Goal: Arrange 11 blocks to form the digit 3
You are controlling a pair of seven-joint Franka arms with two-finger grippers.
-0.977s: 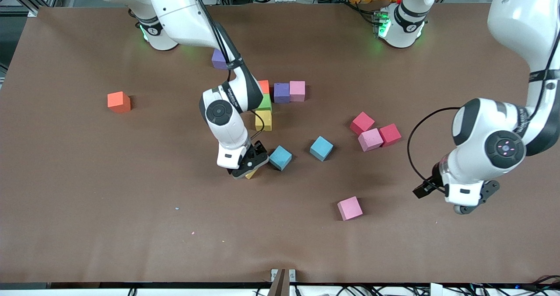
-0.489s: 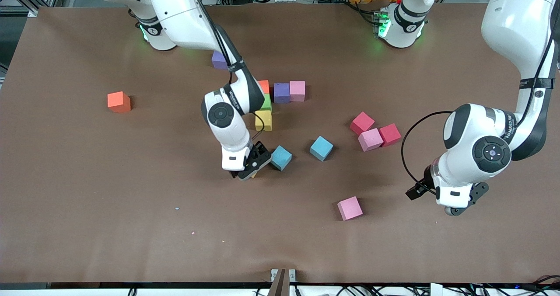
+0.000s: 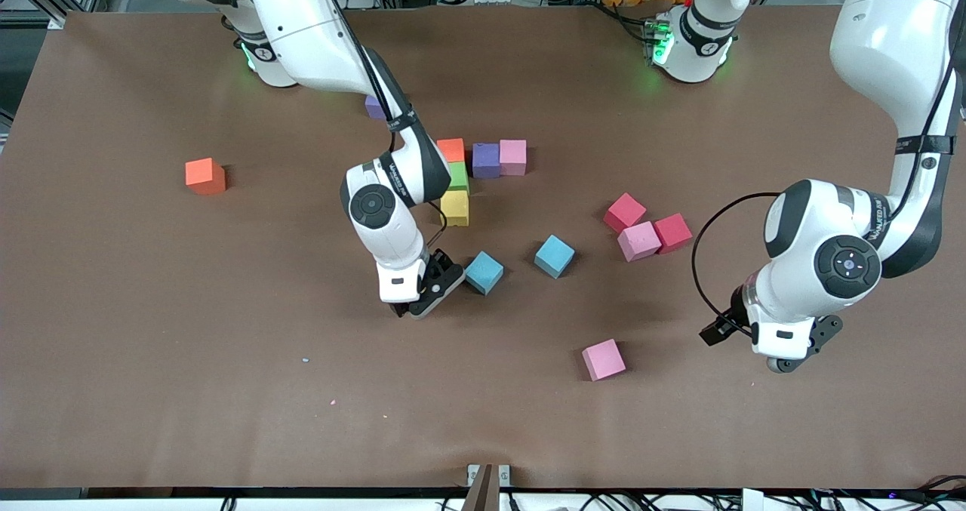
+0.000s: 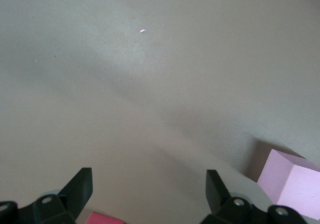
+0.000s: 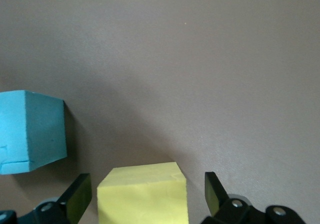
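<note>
Five-block group (image 3: pixel 486 159) mid-surface (image 3: pixel 226 390): a row of three, touching, with two more running off its right-arm end toward the front camera. Half-hidden block (image 3: pixel 372 106) lies farther back, under the right arm. Lone block (image 3: pixel 204 175) sits well apart at the right arm's end. Three-block cluster (image 3: pixel 640 239) lies toward the left arm's end, and the nearest block (image 3: pixel 603 359) is apart from it, closer to the camera. Right gripper (image 3: pixel 423 302) is down at the surface, its fingers (image 5: pixel 75 199) either side of the straddled block (image 5: pixel 142 196). Neighbour block (image 3: pixel 484 272) is just beside it, then the next block (image 3: pixel 554 256). Left gripper (image 3: pixel 789 361) is over bare surface at the left arm's end.
</note>
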